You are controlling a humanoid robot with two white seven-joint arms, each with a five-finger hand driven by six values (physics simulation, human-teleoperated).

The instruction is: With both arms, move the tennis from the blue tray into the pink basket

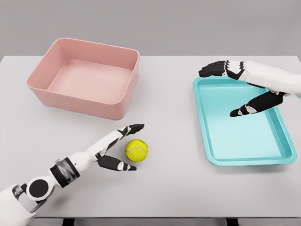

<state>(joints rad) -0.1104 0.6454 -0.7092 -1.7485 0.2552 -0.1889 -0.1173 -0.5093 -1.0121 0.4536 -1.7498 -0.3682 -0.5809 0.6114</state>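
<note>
A yellow tennis ball (137, 150) lies on the grey table between the two containers, nearer the front. My left hand (125, 147) reaches in from the lower left with its fingers spread around the ball's left side, one above and one below; I cannot tell if they touch it. The pink basket (123, 92) stands at the back left with nothing in it. At the right lies the blue tray (244, 162), holding nothing. My right hand (228, 92) hovers over the tray's back edge, fingers spread, holding nothing.
The table's front edge runs just below my left forearm (70, 169). Bare grey tabletop (174, 183) separates the basket, the ball and the tray.
</note>
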